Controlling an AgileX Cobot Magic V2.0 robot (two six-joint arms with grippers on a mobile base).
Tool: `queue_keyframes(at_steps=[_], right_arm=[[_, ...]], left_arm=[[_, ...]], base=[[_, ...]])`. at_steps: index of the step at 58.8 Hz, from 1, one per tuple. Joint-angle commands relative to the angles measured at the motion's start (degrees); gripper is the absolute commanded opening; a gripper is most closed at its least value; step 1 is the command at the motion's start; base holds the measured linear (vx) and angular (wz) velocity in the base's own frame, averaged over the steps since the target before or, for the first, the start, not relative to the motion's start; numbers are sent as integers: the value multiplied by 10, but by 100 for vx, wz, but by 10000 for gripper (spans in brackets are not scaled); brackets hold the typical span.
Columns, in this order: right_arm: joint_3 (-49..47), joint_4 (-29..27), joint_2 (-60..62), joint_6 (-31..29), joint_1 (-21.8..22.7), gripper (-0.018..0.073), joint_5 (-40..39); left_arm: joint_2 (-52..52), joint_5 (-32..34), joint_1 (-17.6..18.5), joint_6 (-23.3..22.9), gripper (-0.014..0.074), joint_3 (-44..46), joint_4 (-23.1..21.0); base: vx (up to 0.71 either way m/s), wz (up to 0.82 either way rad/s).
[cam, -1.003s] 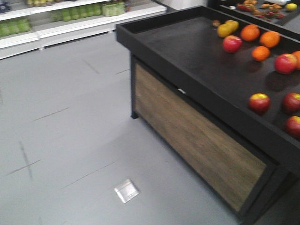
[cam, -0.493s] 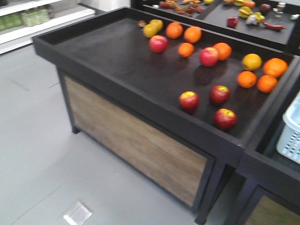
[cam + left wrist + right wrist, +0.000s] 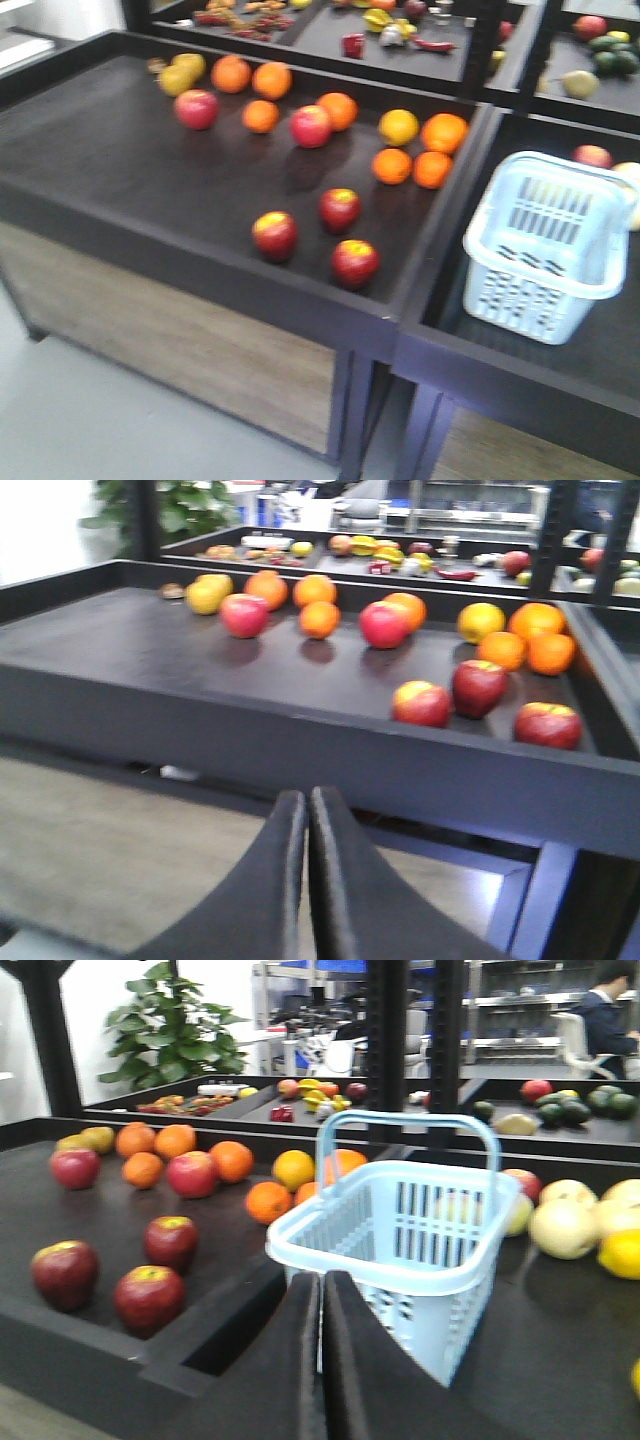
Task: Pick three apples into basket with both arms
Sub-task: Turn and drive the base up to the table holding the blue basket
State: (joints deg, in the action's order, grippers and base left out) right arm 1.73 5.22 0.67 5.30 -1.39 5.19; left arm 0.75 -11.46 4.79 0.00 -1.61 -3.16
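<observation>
The wide black desk with a raised rim (image 3: 120, 170) carries the fruit. The pale blue slotted plastic basket (image 3: 520, 290), handle up, stands in the neighbouring bay to its right. The left hand (image 3: 306, 798) and right hand (image 3: 322, 1280) are both clenched on nothing, short of the desk edge. The three dark maroon-red apples cluster near the front right corner: left apple (image 3: 275, 235), back apple (image 3: 340, 208) and front apple (image 3: 355, 262), close but apart.

None is picked yet. Each hand should probably release its fingers, come over the rim from above, and take an outer apple so the arms do not cross.

The surface is matt, dark and apparently flat, so nudged fruit may roll. Oranges (image 3: 445, 132) lie further back, with more produce bays and a leafy plant (image 3: 175, 1020) beyond.
</observation>
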Motion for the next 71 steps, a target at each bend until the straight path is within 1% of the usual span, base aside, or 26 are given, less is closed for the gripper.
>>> queue_keyframes(at_steps=[1,43,71], right_arm=[[7,3,7,-4,3,-8,-43],[7,3,7,-4,3,-8,-43],[7,3,7,-4,3,-8,-43]], left_arm=[[7,40,-1,0,-6,15,-1],[7,40,-1,0,-6,15,-1],[7,40,-1,0,-6,15,-1]], base=[[12,-46],[10,-38],[8,-21]])
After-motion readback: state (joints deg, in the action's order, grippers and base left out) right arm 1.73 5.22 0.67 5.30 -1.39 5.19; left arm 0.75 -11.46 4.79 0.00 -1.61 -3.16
